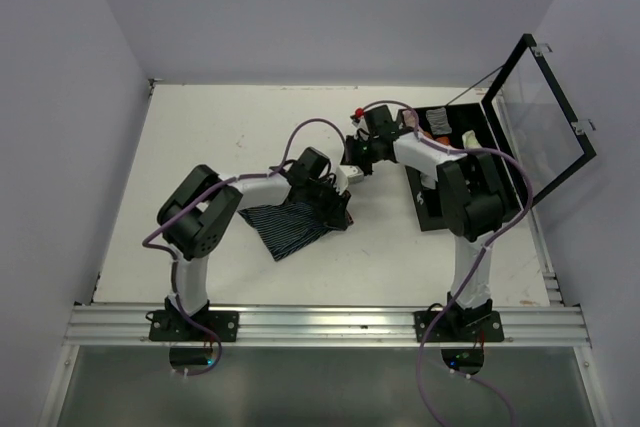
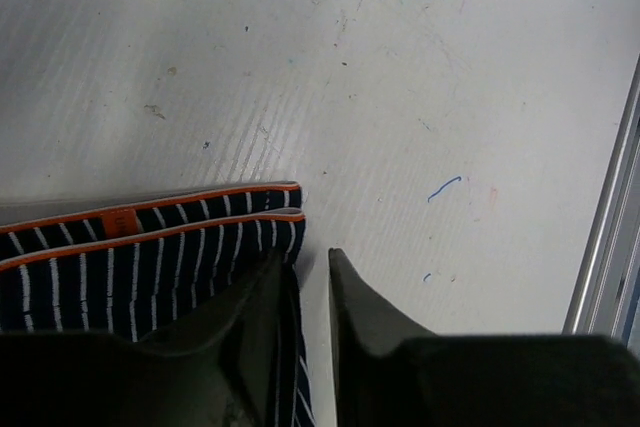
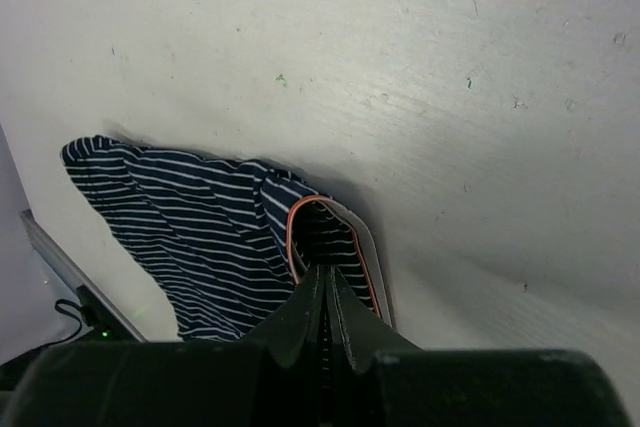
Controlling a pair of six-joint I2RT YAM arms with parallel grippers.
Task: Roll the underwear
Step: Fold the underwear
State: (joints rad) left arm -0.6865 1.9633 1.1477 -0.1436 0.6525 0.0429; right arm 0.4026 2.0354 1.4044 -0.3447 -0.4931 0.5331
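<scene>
Lying on desk [image 1: 230,137]: striped underwear [image 1: 295,222].
Left pincer [image 2: 310,255]: slightly spread beside underwear's corner.
Right pincer [image 3: 326,275]: pressed together, tips at the orange-trimmed waistband [image 3: 367,252].

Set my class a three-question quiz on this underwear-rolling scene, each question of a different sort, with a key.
1. True or false: the lid of the case stands open.
2. The underwear has a waistband trimmed in: A green, B orange, C yellow.
3. Fill in: the fingers of the left gripper stand slightly ____.
Key: 1 true; 2 B; 3 apart.
</scene>
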